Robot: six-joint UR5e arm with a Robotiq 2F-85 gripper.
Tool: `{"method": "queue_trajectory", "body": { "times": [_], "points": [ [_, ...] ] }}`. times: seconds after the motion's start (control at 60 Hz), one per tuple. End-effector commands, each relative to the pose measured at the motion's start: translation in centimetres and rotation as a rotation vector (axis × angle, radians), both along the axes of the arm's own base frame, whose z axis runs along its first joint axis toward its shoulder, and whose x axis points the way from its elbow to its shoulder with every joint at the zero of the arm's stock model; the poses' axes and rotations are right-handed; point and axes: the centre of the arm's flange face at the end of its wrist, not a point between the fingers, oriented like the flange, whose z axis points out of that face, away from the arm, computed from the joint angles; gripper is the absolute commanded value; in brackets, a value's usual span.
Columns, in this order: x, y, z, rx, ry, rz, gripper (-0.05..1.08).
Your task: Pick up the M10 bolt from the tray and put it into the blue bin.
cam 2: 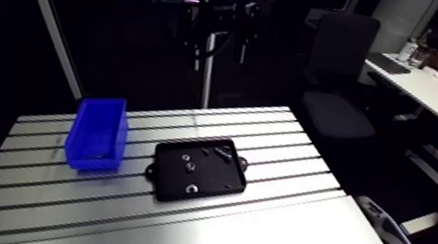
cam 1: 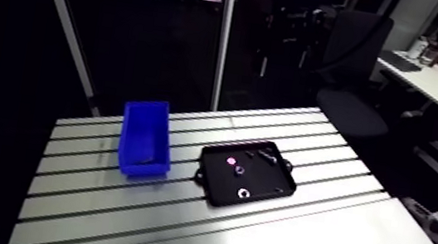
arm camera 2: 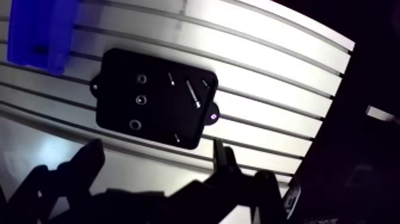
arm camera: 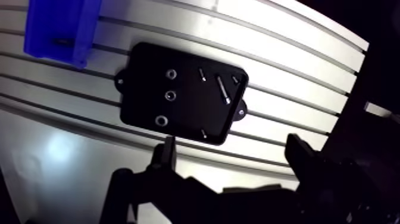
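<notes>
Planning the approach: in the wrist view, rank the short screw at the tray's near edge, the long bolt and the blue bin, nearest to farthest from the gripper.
1. Short screw: at the tray edge, just ahead of the open gripper.
2. Long bolt: deeper in the tray.
3. Blue bin: beyond the tray, to one side.

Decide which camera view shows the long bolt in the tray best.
The wrist view: looking down into the tray, it shows the long bolt full length. The arm view shows it only as a small glint.
</notes>
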Motion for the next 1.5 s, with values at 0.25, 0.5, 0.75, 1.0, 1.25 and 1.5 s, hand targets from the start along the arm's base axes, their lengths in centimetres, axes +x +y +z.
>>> {"method": "queue_trajectory", "body": {
  "times": [0.25, 0.5, 0.75, 1.0, 1.25, 1.5],
  "points": [
    [0.4, 2.3, -5.5, -0.021, -0.008, 0.253, 0.01],
    [1.1, 2.9, -8.0, -0.026, -0.005, 0.339, 0.01],
    [2.2, 3.3, -12.1, -0.047, -0.005, 0.372, 0.01],
    [3.0, 3.9, -13.4, -0.051, -0.008, 0.359, 0.18],
    [3.8, 3.6, -14.5, -0.064, -0.009, 0.4, 0.32],
    [4.1, 3.3, -15.0, -0.074, -0.015, 0.405, 0.4]
  ]
}}
